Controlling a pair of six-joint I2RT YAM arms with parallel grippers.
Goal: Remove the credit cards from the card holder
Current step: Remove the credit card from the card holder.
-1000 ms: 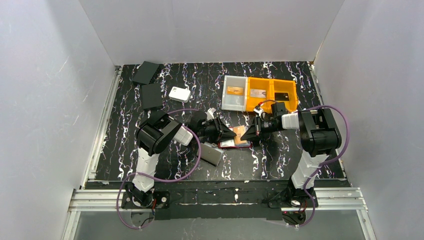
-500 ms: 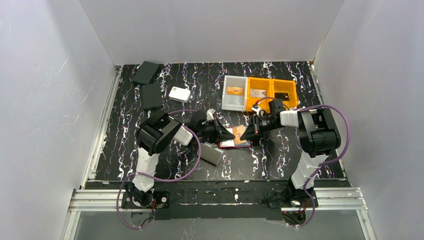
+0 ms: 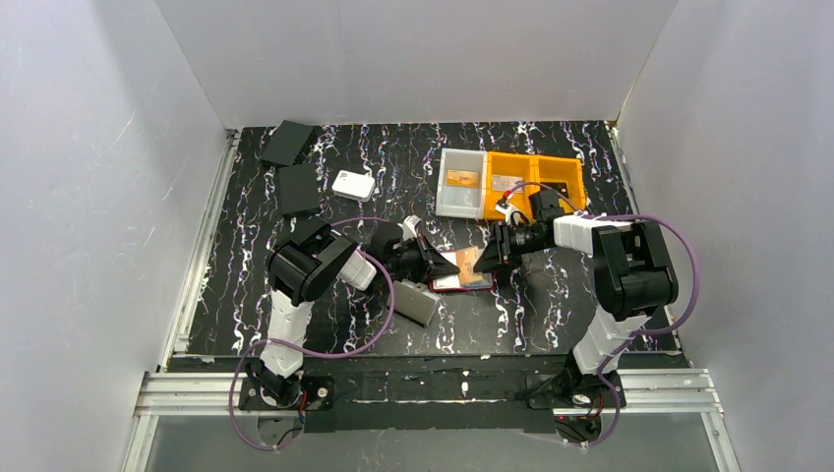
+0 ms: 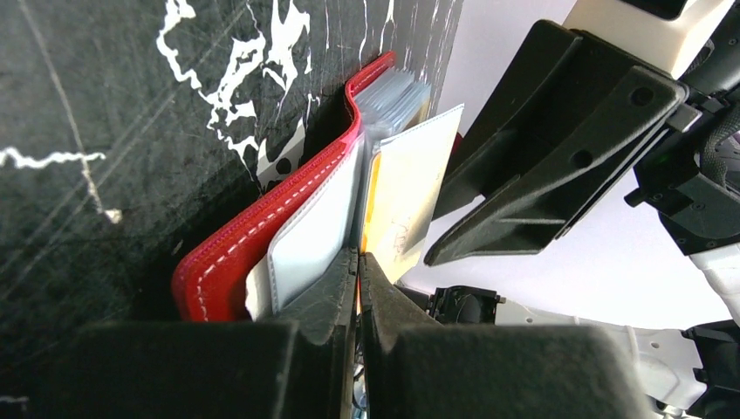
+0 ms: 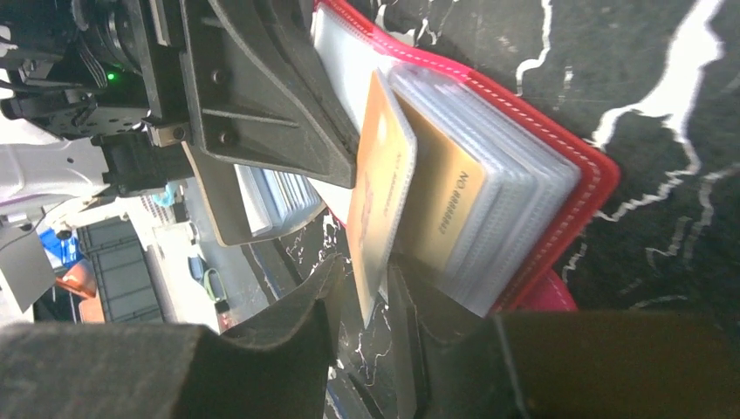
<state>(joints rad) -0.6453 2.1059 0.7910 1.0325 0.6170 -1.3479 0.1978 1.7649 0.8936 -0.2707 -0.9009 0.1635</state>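
Though unclear overhead, wrist view shows right gripper point(image 5: 365, 278) apparently straddling card point(image 5: 380, 196).

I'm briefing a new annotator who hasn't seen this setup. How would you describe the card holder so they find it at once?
On the black marbled table, look just on the near side of the orange bins. The card holder lies open there, beside a flat grey case. It alone is red, with clear sleeves and an orange-gold card showing.

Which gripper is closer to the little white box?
Left. The left gripper, on the card holder, is near-right of the white box; the right gripper is farther right, across the card holder.
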